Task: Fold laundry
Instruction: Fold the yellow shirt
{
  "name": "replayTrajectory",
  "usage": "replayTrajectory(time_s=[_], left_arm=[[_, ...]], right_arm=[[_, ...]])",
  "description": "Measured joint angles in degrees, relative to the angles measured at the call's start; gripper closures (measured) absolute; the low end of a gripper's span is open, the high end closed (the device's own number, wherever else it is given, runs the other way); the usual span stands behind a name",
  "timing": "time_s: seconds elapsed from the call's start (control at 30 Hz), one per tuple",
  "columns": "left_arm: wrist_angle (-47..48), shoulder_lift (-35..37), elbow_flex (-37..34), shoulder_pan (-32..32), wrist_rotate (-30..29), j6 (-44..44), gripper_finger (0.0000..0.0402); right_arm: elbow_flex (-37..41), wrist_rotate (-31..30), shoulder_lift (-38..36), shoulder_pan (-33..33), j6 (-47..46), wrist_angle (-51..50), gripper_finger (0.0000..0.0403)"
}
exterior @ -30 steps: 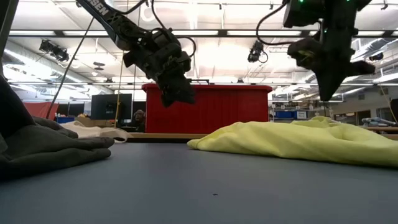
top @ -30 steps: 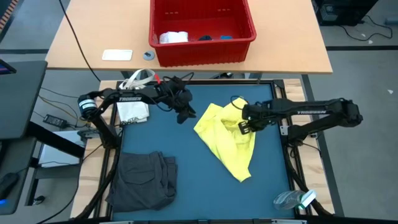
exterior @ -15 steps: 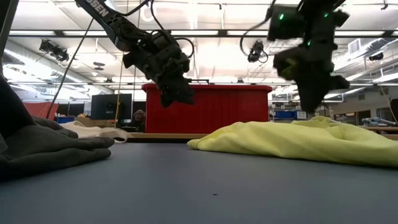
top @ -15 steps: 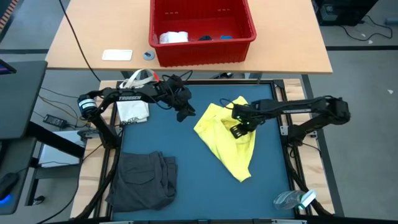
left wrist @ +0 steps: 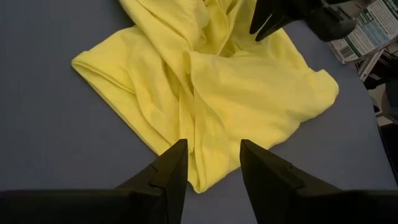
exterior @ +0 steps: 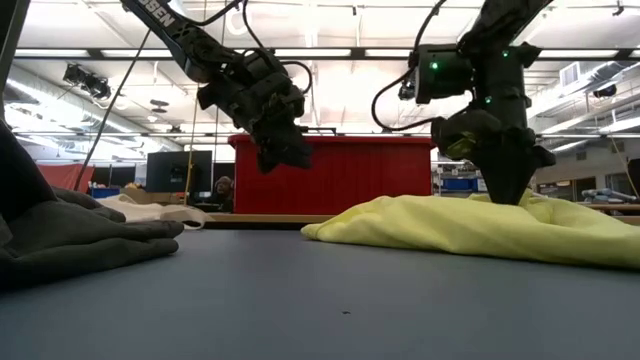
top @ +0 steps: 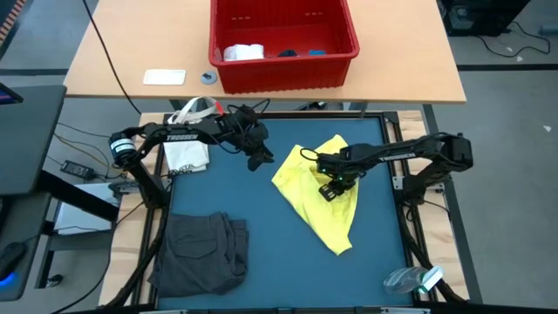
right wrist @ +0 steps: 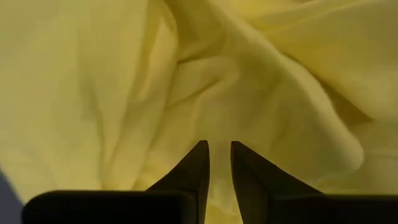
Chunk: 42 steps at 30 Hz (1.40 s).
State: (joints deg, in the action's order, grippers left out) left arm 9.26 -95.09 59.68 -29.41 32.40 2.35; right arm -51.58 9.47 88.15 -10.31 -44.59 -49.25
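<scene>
A light wooden table (top: 105,52) stands at 12 o'clock beyond the blue work surface (top: 261,244), with grey floor (top: 506,105) at 3 o'clock. Long ceiling lights (exterior: 340,100) brighten an open hall lined with shelving (exterior: 455,183).

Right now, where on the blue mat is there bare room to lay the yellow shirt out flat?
Widest bare patch: the mat between the grey garment and the yellow T-shirt, running to the near edge. A narrower strip lies under the left gripper. The right side is crowded: the right gripper is down on the shirt.
</scene>
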Motion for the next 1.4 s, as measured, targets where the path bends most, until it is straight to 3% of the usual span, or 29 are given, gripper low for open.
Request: replayTrajectory(time_s=[0.17,0.33,0.53,0.8,1.03,1.1,1.17,1.27,1.4], left_arm=[[0.00,0.00,0.00,0.00,-0.02,0.00,0.0251],[0.02,0.00,0.00,0.00,-0.07,-0.02,0.0251],[-0.12,0.00,0.00,0.00,-0.17,0.00,0.0251],[-0.99,0.00,0.00,-0.02,-0.71,-0.09,0.0251],[-2.23,0.02,0.00,-0.04,-1.36,-0.20,0.0251],[-2.23,0.02,0.00,-0.04,-1.38,-0.20,0.0251],[-2.23,0.02,0.00,-0.04,-1.38,-0.20,0.0251],[-2.21,0.02,0.00,-0.04,-1.38,-0.18,0.0251],[-2.13,0.02,0.00,-0.04,-1.37,-0.08,0.0251]], right_arm=[[0.99,-0.28,0.49,-0.80,0.54,0.69,0.0336],[1.03,2.30,0.84,-1.51,3.07,0.73,0.0391],[0.11,3.14,-0.45,-1.86,2.92,-4.87,0.0398],[-7.73,-8.79,-10.89,-3.75,0.69,-24.22,0.0400],[-8.25,-20.77,-15.86,-10.27,-1.46,-35.70,0.0401],[-8.25,-19.20,-16.44,-12.37,-0.51,-34.69,0.0402],[-8.25,-13.24,-16.56,-13.25,2.11,-31.15,0.0401],[-8.09,-5.74,-15.57,-10.81,5.28,-24.74,0.0389],[-6.26,-0.92,-13.16,-5.86,7.12,-19.07,0.0357]])
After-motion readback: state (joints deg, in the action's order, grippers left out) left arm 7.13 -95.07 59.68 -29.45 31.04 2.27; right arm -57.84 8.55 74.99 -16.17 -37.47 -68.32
